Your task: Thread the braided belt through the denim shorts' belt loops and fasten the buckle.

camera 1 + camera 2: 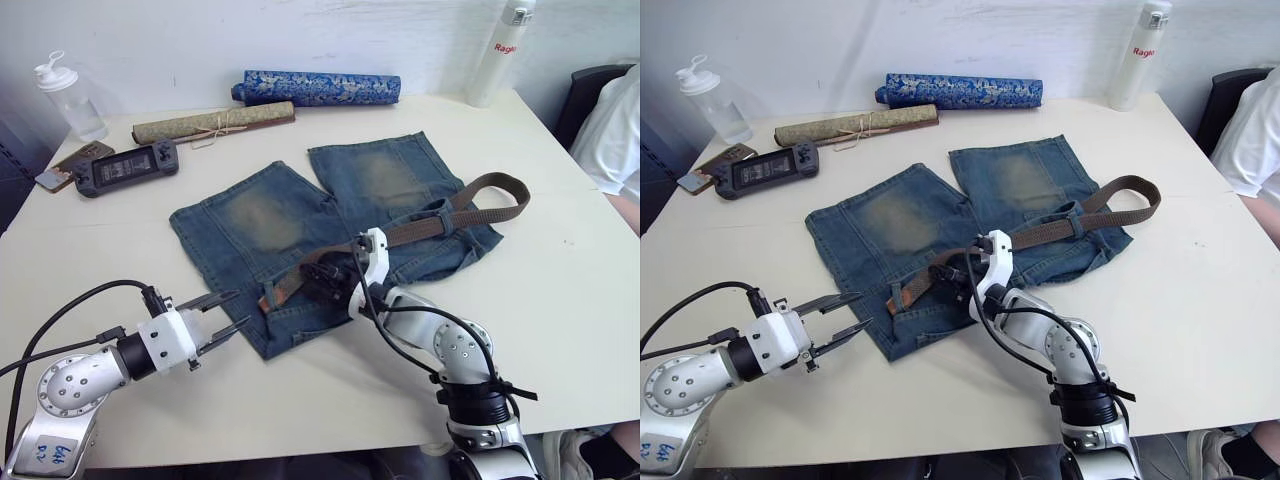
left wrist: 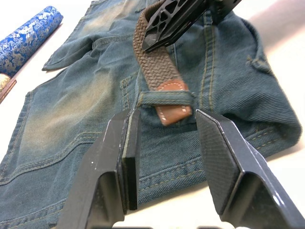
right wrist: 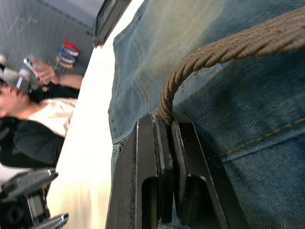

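The belt (image 1: 420, 225) is lying across the waistband of the shorts (image 1: 330, 240) on the worktop (image 1: 560, 300), and its leather tip (image 2: 172, 102) is poking out just past a belt loop (image 2: 164, 97) near the left end of the waistband, while the far end is curling in a loop past the right edge of the shorts. The right gripper (image 1: 335, 282) is pinching the belt a little behind the tip, its fingers closed on the strap. The left gripper (image 1: 225, 315) is waiting just beside the waistband with its fingers (image 2: 119, 157) spread apart, and the tip is sitting between them in the left wrist view. I think the risk is that the tip is slipping back out of the loop if the right gripper is letting go too early. The soft denim may also be bunching up if the belt is pushed, since nothing is holding the shorts flat.
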You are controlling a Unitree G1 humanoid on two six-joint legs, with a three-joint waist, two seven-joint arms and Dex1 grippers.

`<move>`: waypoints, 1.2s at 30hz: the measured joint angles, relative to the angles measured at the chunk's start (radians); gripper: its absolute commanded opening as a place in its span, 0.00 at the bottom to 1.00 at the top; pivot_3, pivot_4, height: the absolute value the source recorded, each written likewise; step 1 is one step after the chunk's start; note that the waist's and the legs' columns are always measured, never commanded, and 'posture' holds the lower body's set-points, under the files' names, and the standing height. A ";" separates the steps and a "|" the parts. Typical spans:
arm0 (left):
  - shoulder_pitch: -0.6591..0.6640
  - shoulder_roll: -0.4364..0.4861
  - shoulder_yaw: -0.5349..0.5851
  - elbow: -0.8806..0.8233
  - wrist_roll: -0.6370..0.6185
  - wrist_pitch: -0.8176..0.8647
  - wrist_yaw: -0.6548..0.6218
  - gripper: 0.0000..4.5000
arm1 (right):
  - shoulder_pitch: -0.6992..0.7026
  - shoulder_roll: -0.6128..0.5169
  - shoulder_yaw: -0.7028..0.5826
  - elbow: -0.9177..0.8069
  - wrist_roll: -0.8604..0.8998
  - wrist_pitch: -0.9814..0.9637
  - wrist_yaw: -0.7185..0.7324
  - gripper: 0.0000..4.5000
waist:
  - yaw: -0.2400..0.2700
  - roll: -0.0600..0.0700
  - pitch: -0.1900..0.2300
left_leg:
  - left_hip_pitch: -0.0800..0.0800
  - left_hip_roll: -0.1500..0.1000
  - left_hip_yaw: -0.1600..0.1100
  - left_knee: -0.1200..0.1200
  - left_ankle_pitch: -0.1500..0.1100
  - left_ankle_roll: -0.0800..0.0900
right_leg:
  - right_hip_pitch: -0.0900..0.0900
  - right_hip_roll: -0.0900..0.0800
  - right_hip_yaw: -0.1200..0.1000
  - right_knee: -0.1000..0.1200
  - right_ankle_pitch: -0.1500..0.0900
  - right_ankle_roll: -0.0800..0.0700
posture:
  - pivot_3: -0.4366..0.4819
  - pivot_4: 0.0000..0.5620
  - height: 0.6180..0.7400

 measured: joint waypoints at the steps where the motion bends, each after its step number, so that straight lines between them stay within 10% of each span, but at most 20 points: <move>1: -0.001 -0.004 -0.002 0.007 0.013 -0.017 0.000 0.46 | 0.000 0.000 0.002 0.000 -0.016 0.004 0.019 0.00 | 0.000 0.000 0.000 | 0.000 0.000 0.000 0.000 0.000 0.000 | 0.000 0.000 0.000 0.000 0.000 0.000 | 0.48 0.27 0.16; 18: -0.161 0.032 -0.041 0.332 0.612 -0.744 0.266 0.46 | -0.008 0.045 -0.005 -0.006 -0.094 0.061 0.056 0.00 | 0.001 -0.001 -0.001 | 0.001 0.000 0.000 -0.001 0.000 0.000 | -0.001 0.000 0.000 0.001 0.000 0.000 | 0.48 0.27 0.16; 36: -0.151 0.132 -0.042 0.464 0.772 -0.865 0.457 0.46 | -0.008 0.077 -0.039 -0.013 -0.115 0.104 0.056 0.00 | -0.002 -0.001 -0.001 | 0.001 -0.001 -0.001 -0.001 0.000 -0.001 | -0.001 0.001 0.000 0.002 0.000 0.001 | 0.48 0.27 0.16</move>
